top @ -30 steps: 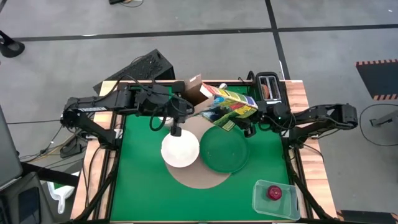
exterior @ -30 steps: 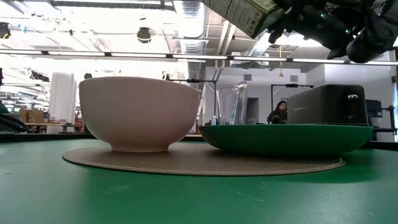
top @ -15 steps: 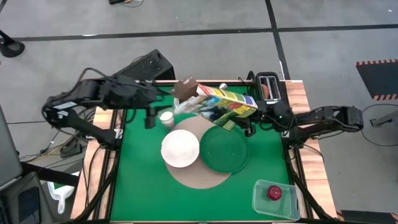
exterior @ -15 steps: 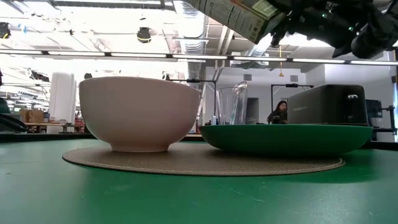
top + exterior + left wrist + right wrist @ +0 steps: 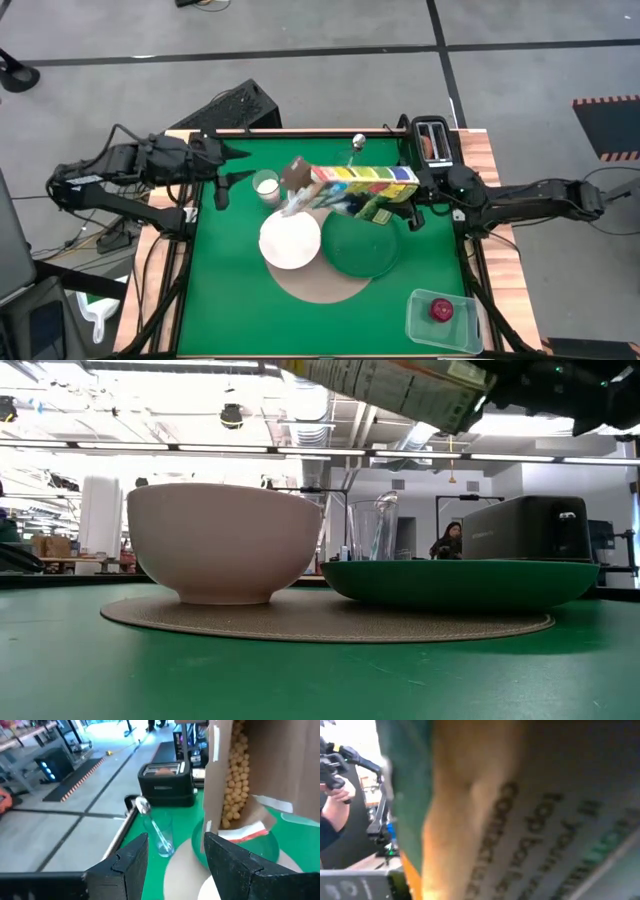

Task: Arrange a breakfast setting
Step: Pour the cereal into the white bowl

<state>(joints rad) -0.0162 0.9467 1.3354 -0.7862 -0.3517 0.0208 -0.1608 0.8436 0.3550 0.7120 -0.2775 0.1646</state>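
My right gripper [image 5: 408,203] is shut on a colourful cereal box [image 5: 362,186], held in the air over the green plate [image 5: 360,243]. The box's open end [image 5: 296,176] is above the far rim of the white bowl [image 5: 290,240]. Bowl and plate stand on the round tan mat [image 5: 318,283]. In the left wrist view the open box [image 5: 235,775] shows round cereal balls inside. My left gripper [image 5: 219,192] is open and empty near the table's left edge, beside the white cup [image 5: 266,185]. The metal spoon stands in the clear glass [image 5: 357,146]. The red fruit [image 5: 440,310] lies in a clear tub. My right gripper holds the cereal box near its closed bottom end [image 5: 400,190], coming level from the table's right side. The fingers themselves are hidden by the box and the wrist. The box is lifted clear, lying almost level, its open end toward the table's left.
A black toaster [image 5: 432,140] with bread in its slot stands at the far right corner. The clear tub [image 5: 442,318] sits at the near right corner. The near left of the green table [image 5: 225,300] is bare.
My left gripper has drawn back from above the bowl toward the table's left edge. My right gripper has turned the cereal box from slanting toward the far edge to lying across the table, swinging its open end toward the bowl.
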